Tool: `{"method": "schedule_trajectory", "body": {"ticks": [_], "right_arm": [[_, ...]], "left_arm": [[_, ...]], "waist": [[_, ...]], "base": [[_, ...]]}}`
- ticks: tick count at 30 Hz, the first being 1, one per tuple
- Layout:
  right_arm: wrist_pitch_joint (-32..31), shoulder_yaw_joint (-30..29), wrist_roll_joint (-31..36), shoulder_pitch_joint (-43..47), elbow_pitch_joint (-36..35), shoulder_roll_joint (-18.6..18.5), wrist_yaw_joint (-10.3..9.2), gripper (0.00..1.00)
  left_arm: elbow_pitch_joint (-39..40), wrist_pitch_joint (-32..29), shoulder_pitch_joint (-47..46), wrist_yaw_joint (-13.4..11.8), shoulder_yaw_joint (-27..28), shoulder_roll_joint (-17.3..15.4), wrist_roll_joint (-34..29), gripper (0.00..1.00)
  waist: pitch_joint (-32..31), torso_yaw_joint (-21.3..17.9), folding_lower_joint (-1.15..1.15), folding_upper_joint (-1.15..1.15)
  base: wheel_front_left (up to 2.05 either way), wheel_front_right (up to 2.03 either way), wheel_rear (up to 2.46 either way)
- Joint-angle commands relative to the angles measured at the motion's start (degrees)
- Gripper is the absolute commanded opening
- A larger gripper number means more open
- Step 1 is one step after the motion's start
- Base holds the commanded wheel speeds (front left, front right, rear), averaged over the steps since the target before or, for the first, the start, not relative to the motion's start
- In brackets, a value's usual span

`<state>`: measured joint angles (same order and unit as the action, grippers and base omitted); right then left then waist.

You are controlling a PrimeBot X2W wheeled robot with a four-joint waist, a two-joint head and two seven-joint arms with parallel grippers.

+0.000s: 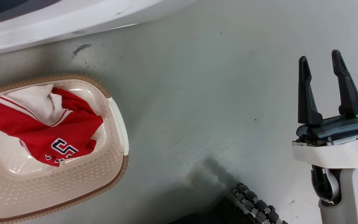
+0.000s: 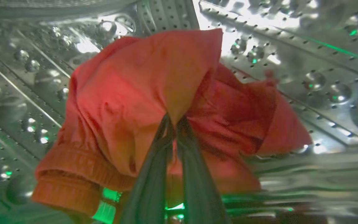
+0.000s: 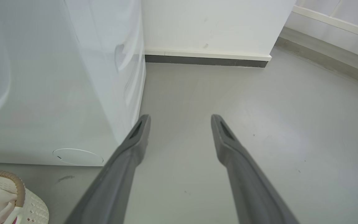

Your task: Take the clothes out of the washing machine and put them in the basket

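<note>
Left pincer [image 2: 172,119]: fingers drawn almost together, with a fold of red cloth nipped between the tips.
Gripped item: red garment [image 2: 129,93], bunched up, its ribbed hem hanging low on the left of the left wrist view. No trim or emblem could be made out.
Its place: inside the perforated steel drum [image 2: 322,62] of the washing machine [image 3: 57,77]. I could not tell whether it was clear of the steel or resting on it.
Second item: numbered garment [image 1: 60,130], red with white trim, lay crumpled in the basket [image 1: 73,76] with its black-and-white numerals facing up.
Basket: stood on the grey floor [image 1: 213,109], near the foot of the machine.
Right pincer [image 1: 319,56]: fingers spread wide and holding nothing, above bare floor and well apart from the basket.
Done, by my reading: one of the clothes was in the basket and the other was caught.
Left, by my reading: draw the caught garment out through the door, carry it over the basket and release it on top of the first.
Risk: the loose hem may drag on the door rim.
</note>
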<state>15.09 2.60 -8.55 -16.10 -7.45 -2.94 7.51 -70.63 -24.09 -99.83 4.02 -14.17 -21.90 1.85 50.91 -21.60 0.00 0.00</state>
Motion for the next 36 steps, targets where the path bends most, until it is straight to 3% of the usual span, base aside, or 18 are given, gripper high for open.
{"method": "schedule_trajectory", "body": {"ticks": [1,10,36], "right_arm": [[0.1,-0.1,0.2,0.4,-0.1,0.1,-0.04,1.0],[0.1,-0.2,2.5,0.9,0.5,0.1,-0.04,1.0],[0.1,-0.6,7.4,4.2,3.3,0.1,-0.04,1.0]], "left_arm": [[-1.5,0.0,4.4,0.3,-0.4,0.8,0.2,0.0],[0.1,7.4,7.1,1.7,0.0,0.8,2.6,0.0],[-0.1,28.0,23.5,3.4,-3.5,6.2,10.8,0.0]], "waist": [[-0.8,0.5,0.0,0.0],[-5.8,3.5,0.0,0.0],[-19.5,10.1,0.0,0.0]], "base": [[0.0,0.0,0.0],[0.0,0.0,0.0],[0.0,0.0,0.0]]}}
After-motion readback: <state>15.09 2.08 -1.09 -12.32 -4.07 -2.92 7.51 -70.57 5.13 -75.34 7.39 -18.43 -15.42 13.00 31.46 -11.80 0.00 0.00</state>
